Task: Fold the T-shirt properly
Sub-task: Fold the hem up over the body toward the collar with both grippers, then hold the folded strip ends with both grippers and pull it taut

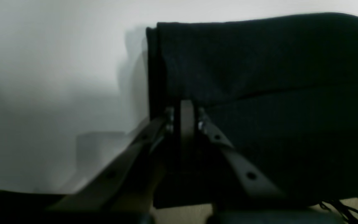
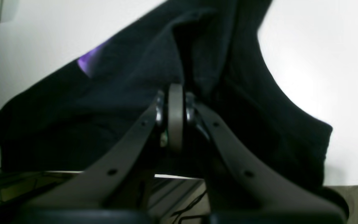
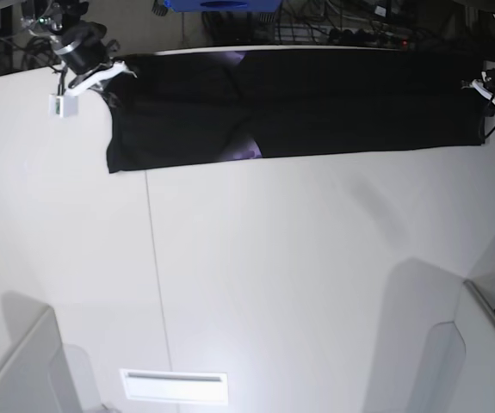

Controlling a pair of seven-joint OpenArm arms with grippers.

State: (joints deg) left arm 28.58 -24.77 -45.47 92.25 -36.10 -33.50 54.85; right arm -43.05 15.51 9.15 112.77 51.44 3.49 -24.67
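a: where's the t-shirt [image 3: 316, 103] sitting?

b: up at twelve o'clock on the white table [image 3: 299, 275], stretched into a long black band along the far edge. it runs from about ten o'clock over to two o'clock, and the whole near half of the table is bare.

a: and the arms?

b: one at each end. the right gripper [image 3: 109, 76] is at the ten o'clock end, the left gripper [image 3: 479, 86] at the two o'clock end. my guess is they hold opposite ends so the cloth stays taut and the fold line comes out straight.

a: are they actually gripping?

b: the right wrist view shows the right gripper [image 2: 176, 102] with its jaws pressed together and dark cloth bunched right at the tips, so it's pinching the t-shirt [image 2: 129, 93]. a sliver of purple print [image 2: 87, 62] peeks out at ten o'clock of the tips. the left gripper [image 1: 185, 116] looks the same: jaws together, the t-shirt [image 1: 259, 77] draped at one o'clock of them, its folded edge standing straight up above the tips.

a: how folded is it?

b: it looks doubled lengthwise already. there's a seam-like line near the middle and a bit of purple print [image 3: 247, 152] showing at the near edge. i'd judge the crosswise folds are not yet done.

a: any risk?

b: the ten o'clock end hangs lower than the rest, so that corner may land uneven.
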